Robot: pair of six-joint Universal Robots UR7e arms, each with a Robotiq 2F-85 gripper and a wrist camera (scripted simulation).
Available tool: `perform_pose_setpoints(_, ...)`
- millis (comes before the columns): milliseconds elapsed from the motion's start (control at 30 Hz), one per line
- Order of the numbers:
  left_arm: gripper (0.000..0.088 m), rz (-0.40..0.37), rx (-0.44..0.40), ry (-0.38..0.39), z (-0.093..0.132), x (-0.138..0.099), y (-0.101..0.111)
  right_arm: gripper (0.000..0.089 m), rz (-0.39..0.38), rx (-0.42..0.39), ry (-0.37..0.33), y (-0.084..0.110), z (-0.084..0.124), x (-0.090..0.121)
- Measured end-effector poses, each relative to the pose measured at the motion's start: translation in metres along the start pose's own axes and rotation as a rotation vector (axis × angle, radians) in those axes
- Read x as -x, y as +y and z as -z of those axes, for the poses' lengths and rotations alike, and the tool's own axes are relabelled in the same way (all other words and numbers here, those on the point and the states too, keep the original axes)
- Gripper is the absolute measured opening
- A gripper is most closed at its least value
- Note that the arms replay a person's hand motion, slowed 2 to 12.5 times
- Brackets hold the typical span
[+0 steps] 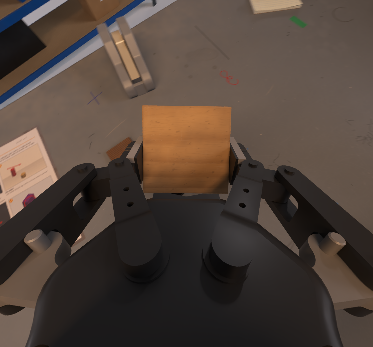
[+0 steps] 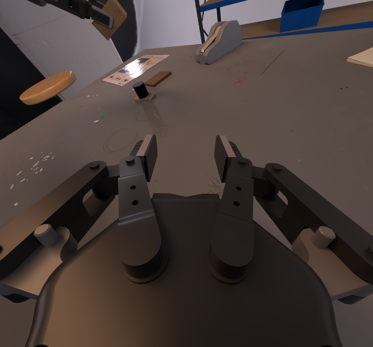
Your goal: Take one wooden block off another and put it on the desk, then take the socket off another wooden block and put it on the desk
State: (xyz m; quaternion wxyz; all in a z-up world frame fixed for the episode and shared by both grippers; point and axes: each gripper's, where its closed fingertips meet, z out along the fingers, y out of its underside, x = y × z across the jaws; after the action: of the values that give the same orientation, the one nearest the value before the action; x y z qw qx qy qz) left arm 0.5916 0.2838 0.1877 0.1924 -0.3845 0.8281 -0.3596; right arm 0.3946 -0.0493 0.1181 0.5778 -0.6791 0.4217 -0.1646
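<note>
The left tool (image 1: 186, 155) is clamped on a wooden block (image 1: 186, 149), one pad flat against each side face, and the block hangs in the air well above the table (image 1: 262, 98). What the next move turns on is that drop: the block has to go down onto bare table, and the left arm alone is placed to do it.

The right tool (image 2: 185, 155) stands with its fingers wide apart and nothing between them, low over the table. The socket (image 2: 140, 89), a short black cylinder upright on a thin pale block (image 2: 144, 96), lies ahead of it and to its left, well apart (its long axis points up, so a grasp across its sides looks the natural one).

The left wrist view shows the grip closely, yet the held block hides whatever sits under it. The right wrist view alone shows the socket, and how high the block is carried, tilted in the far tool.
</note>
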Motion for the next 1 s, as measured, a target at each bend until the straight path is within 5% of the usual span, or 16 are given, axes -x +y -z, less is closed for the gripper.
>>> perform_pose_setpoints(500, 0.0628, -0.327, -0.028, 0.25, -0.01, -0.105, -0.042, 0.0518, -0.008, -0.006, -0.002, -0.003, 0.001, -0.002)
perform_pose_setpoints(733, 0.0628, -0.469, 0.028, 0.298, -0.037, -0.145, -0.045, 0.0518, -0.002, 0.0, 0.002, -0.002, 0.0, -0.003)
perform_pose_setpoints(1000, 0.0628, -0.54, 0.128, 0.339, -0.083, -0.18, -0.04, 0.0519, 0.004, 0.002, 0.006, -0.002, -0.001, -0.003)
